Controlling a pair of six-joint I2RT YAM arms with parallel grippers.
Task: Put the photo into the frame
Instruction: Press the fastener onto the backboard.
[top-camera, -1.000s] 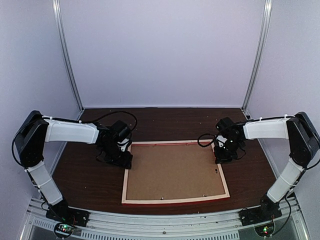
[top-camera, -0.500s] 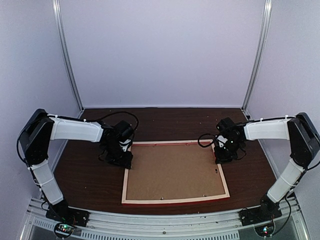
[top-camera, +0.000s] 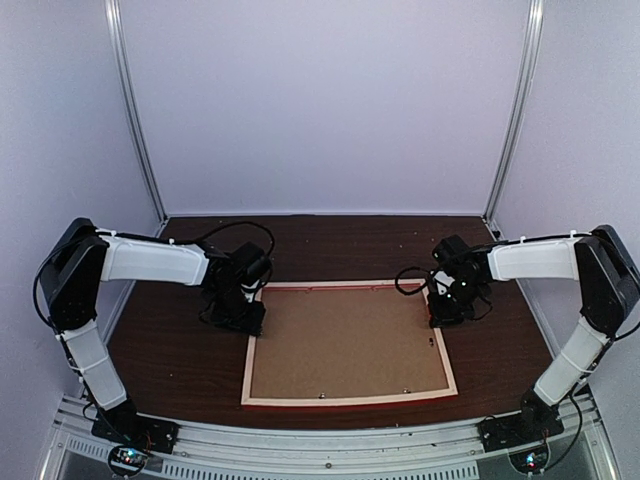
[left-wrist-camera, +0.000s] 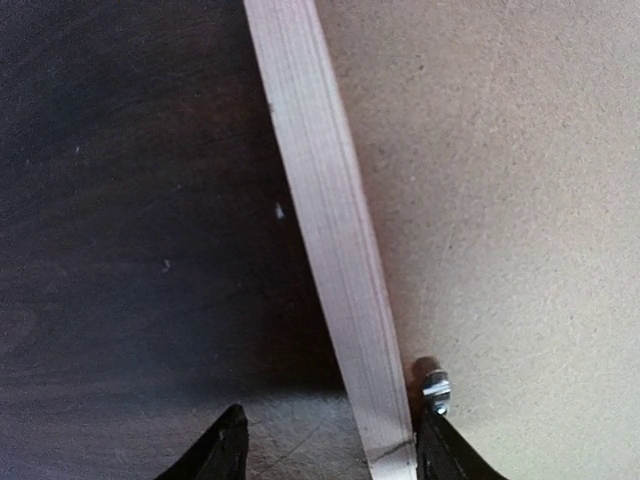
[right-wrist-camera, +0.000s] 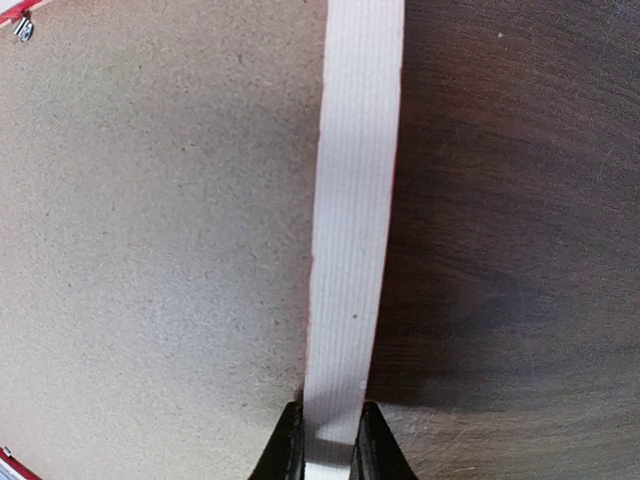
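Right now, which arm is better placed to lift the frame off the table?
Probably right: the right end effector pinches a rail of the frame; the left end effector straddles the opposite rail, jaws open, gripping nothing.

Pale lilac walls (top-camera: 320, 100), dark wooden table (top-camera: 330, 240)

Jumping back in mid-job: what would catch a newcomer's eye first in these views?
The big frame lies face down in the middle of the dark table, pale wood back up, with the brown backing board filling it. The right tool pinches the frame's right rail, while the left tool straddles the left rail with its jaws open.
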